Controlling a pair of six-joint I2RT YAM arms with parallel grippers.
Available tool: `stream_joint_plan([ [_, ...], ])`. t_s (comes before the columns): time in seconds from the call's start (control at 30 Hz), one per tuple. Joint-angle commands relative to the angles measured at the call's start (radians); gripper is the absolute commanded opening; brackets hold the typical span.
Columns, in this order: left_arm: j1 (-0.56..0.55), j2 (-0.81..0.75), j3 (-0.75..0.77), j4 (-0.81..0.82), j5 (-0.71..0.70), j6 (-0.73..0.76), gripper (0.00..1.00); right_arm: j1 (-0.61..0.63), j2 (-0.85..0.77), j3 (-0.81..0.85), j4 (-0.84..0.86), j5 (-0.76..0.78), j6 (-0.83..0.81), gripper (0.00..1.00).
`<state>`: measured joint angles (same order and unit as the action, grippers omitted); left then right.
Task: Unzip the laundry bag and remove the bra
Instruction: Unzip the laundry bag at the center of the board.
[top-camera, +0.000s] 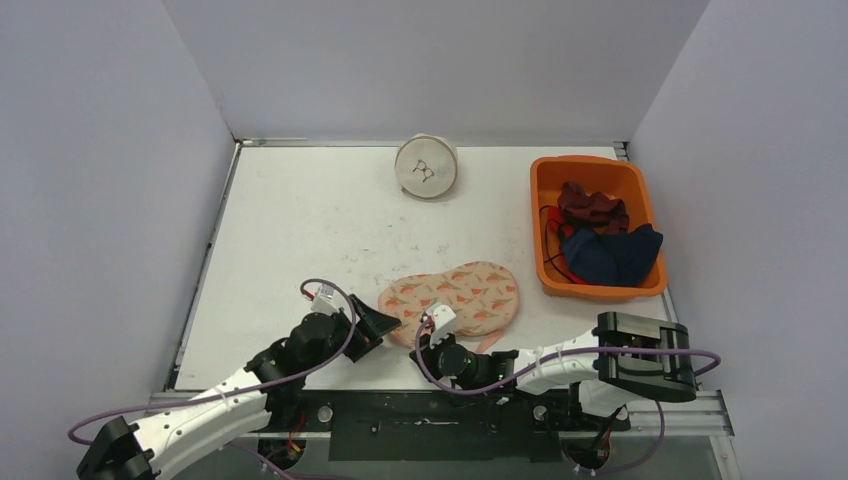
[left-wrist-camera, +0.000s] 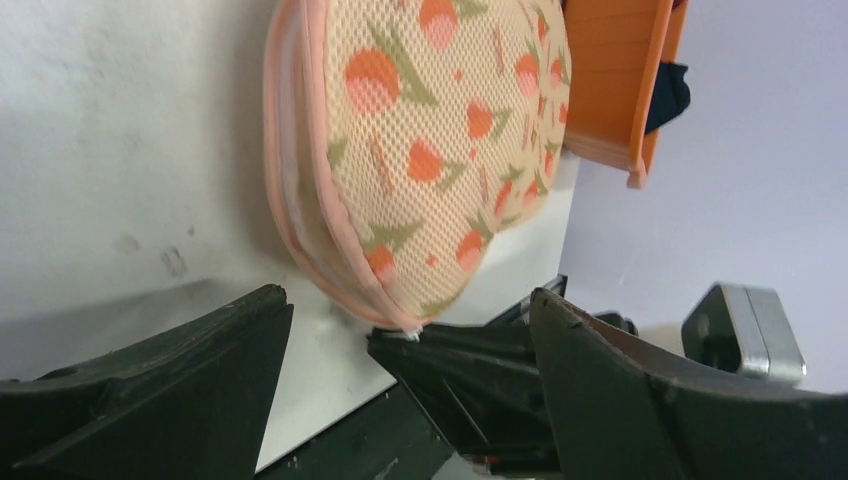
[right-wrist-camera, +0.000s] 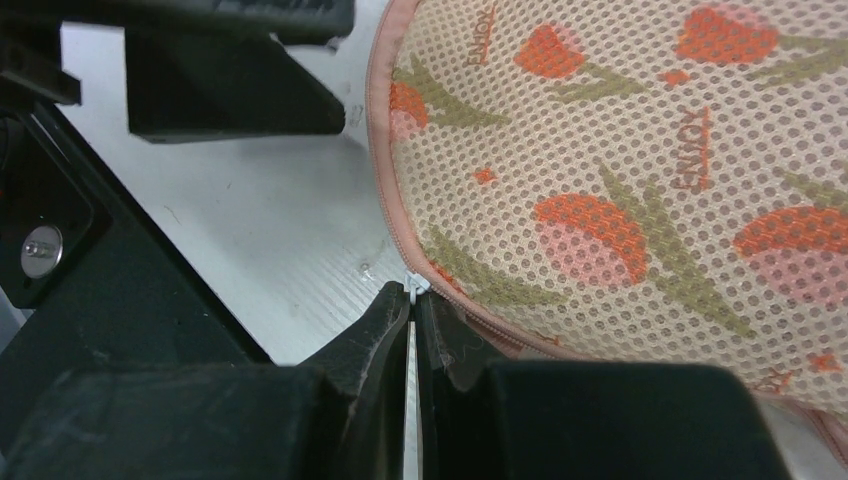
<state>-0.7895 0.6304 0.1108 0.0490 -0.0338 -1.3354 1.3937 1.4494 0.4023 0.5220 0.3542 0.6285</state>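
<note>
There lay the peach, tulip-print laundry bag (top-camera: 455, 295), flat near the front edge of the surface (top-camera: 300, 230). The right tool (right-wrist-camera: 412, 295) was pinched tight right on the bag's zip line; whether it held the pull, hard to tell. The left tool (left-wrist-camera: 410, 300) gaped wide just beside the bag, gripping nothing. An orange basin (top-camera: 545, 230) of dark clothes stood to the right.

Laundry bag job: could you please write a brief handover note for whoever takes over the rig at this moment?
Left tool open, empty, at the laundry bag's near-left edge.
Right tool shut, tips on the zipper seam; grip on the pull unclear.
Bag lies flat on the table, looks zipped.
Done: nothing visible yet.
Left: unzip, take out the bra, not in view.
</note>
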Motion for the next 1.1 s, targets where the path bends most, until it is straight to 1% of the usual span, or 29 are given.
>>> stream_joint_plan([
  [0.0,-0.126,-0.080,-0.034,-0.048,-0.136,-0.127,0.86,-0.011,0.030,0.041,0.063,-0.026,-0.018,0.05],
  [0.1,-0.175,-0.019,-0.031,0.037,-0.165,-0.142,0.82,-0.011,0.044,0.042,0.071,-0.027,-0.014,0.05],
  [0.23,-0.183,0.163,-0.009,0.171,-0.138,-0.145,0.72,-0.010,0.045,0.038,0.075,-0.026,-0.006,0.05],
  [0.37,-0.188,0.294,-0.002,0.258,-0.158,-0.175,0.56,-0.007,0.040,0.037,0.069,-0.026,-0.006,0.05],
  [0.5,-0.187,0.320,0.011,0.263,-0.203,-0.189,0.41,-0.005,0.035,0.031,0.061,-0.027,-0.004,0.05],
  [0.73,-0.187,0.306,0.021,0.226,-0.246,-0.180,0.01,-0.002,0.015,0.023,0.034,-0.014,-0.006,0.05],
  [0.77,-0.187,0.304,0.019,0.224,-0.250,-0.181,0.00,-0.001,0.011,0.023,0.025,-0.009,-0.003,0.05],
  [1.07,-0.186,0.237,0.005,0.162,-0.277,-0.163,0.00,0.011,-0.049,0.029,-0.148,0.078,0.028,0.05],
])
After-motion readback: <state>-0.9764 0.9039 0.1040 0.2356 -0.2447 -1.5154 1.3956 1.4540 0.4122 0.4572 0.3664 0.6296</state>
